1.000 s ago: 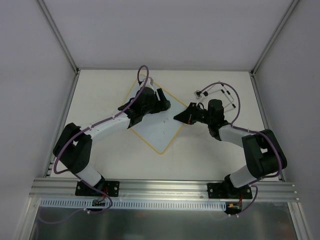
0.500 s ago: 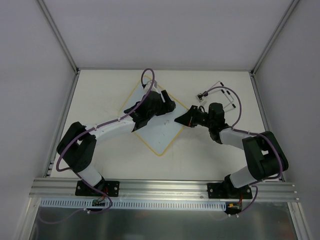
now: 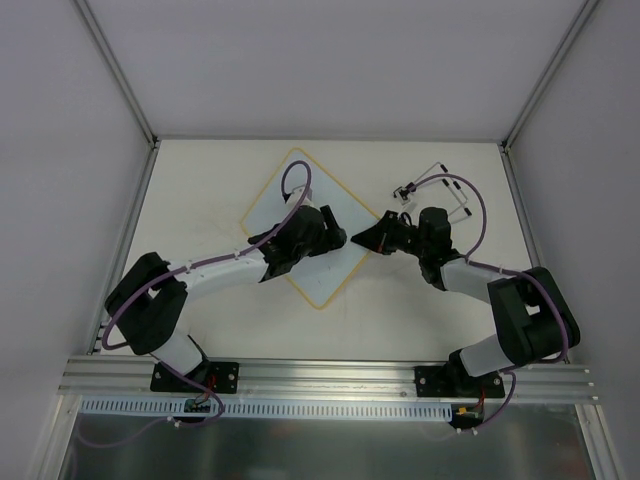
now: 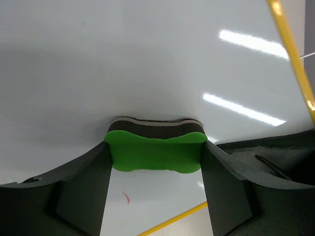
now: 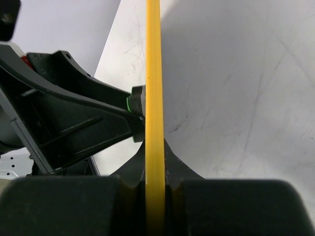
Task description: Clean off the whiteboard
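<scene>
The whiteboard (image 3: 288,188) is held turned like a diamond above the table, white with a yellow frame. My left gripper (image 3: 333,238) is over its right half, shut on a small green eraser (image 4: 155,150) whose dark felt presses on the board (image 4: 147,59). A short red mark (image 4: 126,197) shows on the board just in front of the eraser. My right gripper (image 3: 374,238) is shut on the board's yellow frame (image 5: 154,73) at its right corner, with the frame edge running up between the jaws (image 5: 155,194). The right wrist view also catches the eraser's green edge (image 5: 129,104) left of the frame.
A thin white wire piece with black ends (image 3: 440,188) lies on the table behind the right gripper. Side walls and metal posts close in the table on the left, right and back. The table (image 5: 236,88) is scuffed.
My left gripper has slid with the eraser from the board's far part toward its near right part. The right gripper has stayed clamped on the frame, hardly shifting.
</scene>
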Controlling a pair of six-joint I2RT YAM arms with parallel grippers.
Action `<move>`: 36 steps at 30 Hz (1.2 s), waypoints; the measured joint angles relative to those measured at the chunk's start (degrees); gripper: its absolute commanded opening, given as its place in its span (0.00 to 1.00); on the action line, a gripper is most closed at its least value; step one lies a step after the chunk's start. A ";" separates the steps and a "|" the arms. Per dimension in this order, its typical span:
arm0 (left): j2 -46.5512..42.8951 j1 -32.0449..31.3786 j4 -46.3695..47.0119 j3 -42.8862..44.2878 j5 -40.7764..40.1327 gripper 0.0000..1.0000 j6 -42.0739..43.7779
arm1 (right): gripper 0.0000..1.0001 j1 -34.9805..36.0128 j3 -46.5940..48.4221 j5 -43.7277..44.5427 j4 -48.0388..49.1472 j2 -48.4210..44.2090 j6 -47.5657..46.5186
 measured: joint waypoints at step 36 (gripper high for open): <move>7.58 6.73 -10.73 14.78 4.02 0.00 2.43 | 0.00 0.07 -0.17 3.87 0.87 -0.76 0.81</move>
